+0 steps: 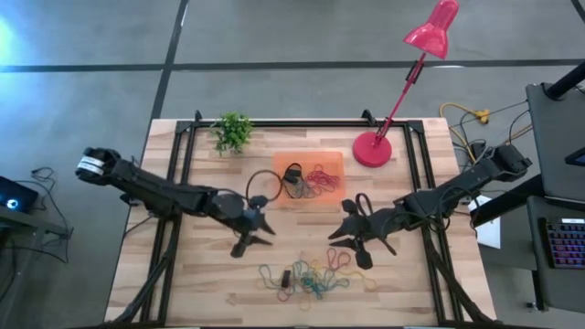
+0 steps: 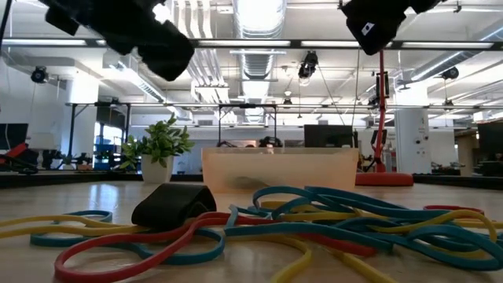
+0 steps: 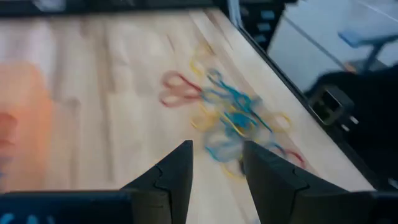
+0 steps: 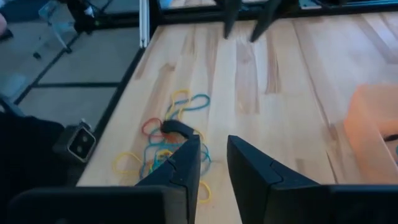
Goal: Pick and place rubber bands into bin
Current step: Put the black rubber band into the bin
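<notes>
Orange and translucent, the bin (image 1: 309,161) sits toward the far middle of the wooden table (image 1: 183,274), between a small potted plant (image 1: 233,131) and the round base of a red lamp (image 1: 372,149). From above I count several rubber bands (image 1: 315,179) already inside it, red and dark loops; one large dark loop (image 1: 263,183) by the bin's left rim is a cable on my left arm, so I would not score it as placed. By my judgement the task is partly done: the larger share remains in a loose multicoloured pile (image 1: 311,274) near the front edge, with a small dark object (image 1: 285,278) among the loops, seen close up in the low view as a black lump (image 2: 173,206). My left gripper (image 1: 254,230) hangs above bare wood between bin and pile; its wrist camera shows the fingers (image 3: 171,180) set a narrow gap apart with nothing between them. My right gripper (image 1: 355,234) hovers on the other side at a similar position, fingers (image 4: 180,168) likewise narrowly parted and empty, looking toward the pile. Neither arm carries a band at this moment, so what is left, as I read it, is repeated picking from the front pile.
</notes>
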### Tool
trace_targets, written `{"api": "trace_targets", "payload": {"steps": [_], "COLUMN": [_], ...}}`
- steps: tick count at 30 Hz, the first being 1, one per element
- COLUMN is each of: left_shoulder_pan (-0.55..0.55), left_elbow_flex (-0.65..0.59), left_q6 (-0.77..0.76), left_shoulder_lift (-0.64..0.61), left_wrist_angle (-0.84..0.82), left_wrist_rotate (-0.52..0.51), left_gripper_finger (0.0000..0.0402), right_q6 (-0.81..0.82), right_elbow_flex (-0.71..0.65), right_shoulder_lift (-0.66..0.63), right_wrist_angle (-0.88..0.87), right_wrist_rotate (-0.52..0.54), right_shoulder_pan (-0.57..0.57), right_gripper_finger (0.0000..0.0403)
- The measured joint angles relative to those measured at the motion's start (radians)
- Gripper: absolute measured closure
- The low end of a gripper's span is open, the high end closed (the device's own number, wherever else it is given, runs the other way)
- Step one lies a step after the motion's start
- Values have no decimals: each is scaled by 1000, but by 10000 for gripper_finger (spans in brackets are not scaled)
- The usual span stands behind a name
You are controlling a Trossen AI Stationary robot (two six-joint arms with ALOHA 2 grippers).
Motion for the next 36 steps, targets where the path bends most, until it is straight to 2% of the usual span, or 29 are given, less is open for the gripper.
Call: {"api": "trace_targets", "payload": {"steps": [5, 11, 15, 20, 27, 36], "left_shoulder_pan": [-89, -179, -221, -240, -241, -260], "left_elbow_flex": [1, 3, 36, 97, 176, 235], "left_q6": [-65, -82, 50, 268, 364, 411], "left_shoulder_lift": [16, 98, 181, 300, 438, 513], "left_wrist_angle": [-8, 75, 73, 63, 15, -11], "left_wrist_rotate": [-31, -54, -150, -270, -280, -279], "left_gripper_finger": [276, 276, 276, 276, 276, 276], "right_q6": [-23, -58, -85, -78, -74, -73], "right_elbow_flex": [0, -3, -3, -3, -4, -4], "right_shoulder_lift": [1, 2, 2, 2, 2, 2], "right_wrist_angle": [-33, -129, -210, -223, -239, -281], "right_wrist_rotate": [-5, -7, -8, -8, -9, -7], "right_shoulder_pan": [0, 0, 0, 4, 29, 42], "right_gripper_finger": [326, 331, 332, 327, 333, 339]}}
